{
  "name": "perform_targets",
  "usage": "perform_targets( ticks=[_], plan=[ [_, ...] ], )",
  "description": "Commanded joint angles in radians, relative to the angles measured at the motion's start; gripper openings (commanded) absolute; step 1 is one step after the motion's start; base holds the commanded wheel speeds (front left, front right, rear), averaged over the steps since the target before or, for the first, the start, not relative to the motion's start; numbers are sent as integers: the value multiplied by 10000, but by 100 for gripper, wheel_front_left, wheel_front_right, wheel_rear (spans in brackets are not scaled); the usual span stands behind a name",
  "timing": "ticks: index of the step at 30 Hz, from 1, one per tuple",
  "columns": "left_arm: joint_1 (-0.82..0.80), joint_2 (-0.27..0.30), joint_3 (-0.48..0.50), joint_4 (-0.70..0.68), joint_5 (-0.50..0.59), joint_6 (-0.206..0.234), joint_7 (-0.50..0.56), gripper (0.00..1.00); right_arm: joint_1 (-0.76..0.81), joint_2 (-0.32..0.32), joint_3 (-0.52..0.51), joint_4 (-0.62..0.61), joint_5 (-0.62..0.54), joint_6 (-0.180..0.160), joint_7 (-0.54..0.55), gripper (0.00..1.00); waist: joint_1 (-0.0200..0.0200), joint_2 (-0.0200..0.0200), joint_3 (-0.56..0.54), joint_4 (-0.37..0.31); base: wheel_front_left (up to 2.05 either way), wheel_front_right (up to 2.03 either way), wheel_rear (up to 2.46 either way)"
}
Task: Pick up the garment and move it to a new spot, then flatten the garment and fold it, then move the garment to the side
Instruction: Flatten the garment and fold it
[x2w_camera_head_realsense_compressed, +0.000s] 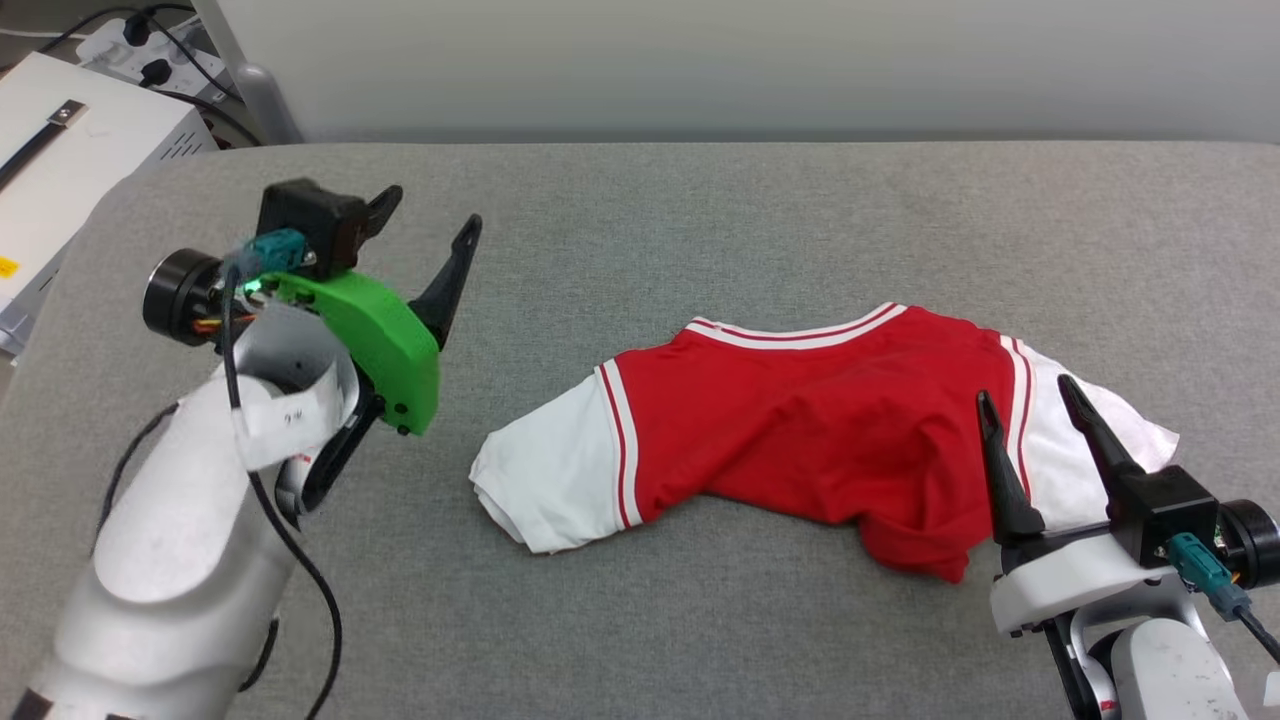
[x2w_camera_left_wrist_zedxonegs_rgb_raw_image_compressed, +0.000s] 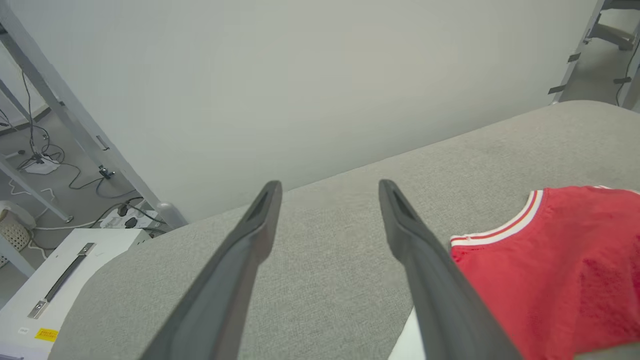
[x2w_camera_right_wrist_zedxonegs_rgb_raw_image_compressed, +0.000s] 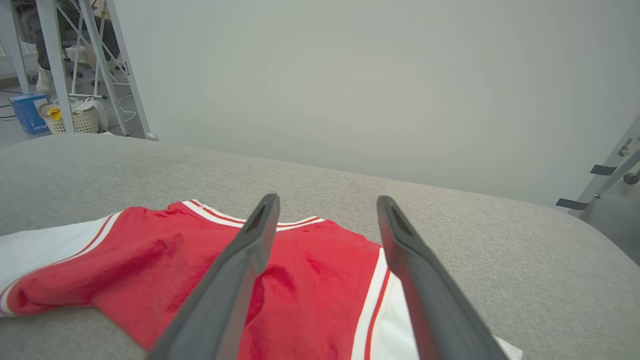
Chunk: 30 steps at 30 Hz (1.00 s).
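The garment (x2w_camera_head_realsense_compressed: 800, 420) is a red T-shirt with white sleeves and striped trim, lying crumpled and loosely bunched on the grey table (x2w_camera_head_realsense_compressed: 700, 220), right of the middle. No print shows on it. My left gripper (x2w_camera_head_realsense_compressed: 432, 212) hangs open over bare table, well to the left of the shirt's white sleeve. My right gripper (x2w_camera_head_realsense_compressed: 1025, 388) is open above the shirt's right sleeve seam, holding nothing. In the left wrist view the garment (x2w_camera_left_wrist_zedxonegs_rgb_raw_image_compressed: 555, 270) lies to the right of my open left gripper (x2w_camera_left_wrist_zedxonegs_rgb_raw_image_compressed: 330, 186). In the right wrist view the garment (x2w_camera_right_wrist_zedxonegs_rgb_raw_image_compressed: 310, 285) spreads under my open right gripper (x2w_camera_right_wrist_zedxonegs_rgb_raw_image_compressed: 327, 200).
A white case (x2w_camera_head_realsense_compressed: 60, 150) with a handle and a power strip with cables (x2w_camera_head_realsense_compressed: 140, 50) sit past the table's left edge. A pale wall runs behind the table. Metal frame legs and a basket (x2w_camera_right_wrist_zedxonegs_rgb_raw_image_compressed: 75, 120) stand on the floor beyond.
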Motion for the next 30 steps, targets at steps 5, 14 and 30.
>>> perform_targets(
  ticks=[5,14,30],
  plan=[
    [-1225,1120,-1946,-96,-2304,-27,2981,100,165,156,-28,-129,-197,-6,-22,100,0,56,305,-201,0,0,0],
    [-2145,1944,-4274,510,-4322,-28,5487,100,-186,231,172,-177,-426,-6,-22,100,0,56,841,-457,0,0,0],
    [-2436,2206,-7212,2559,-5037,-28,5639,0,-720,301,435,-271,-389,-6,-22,100,0,56,1741,-1128,0,0,0]
  ],
)
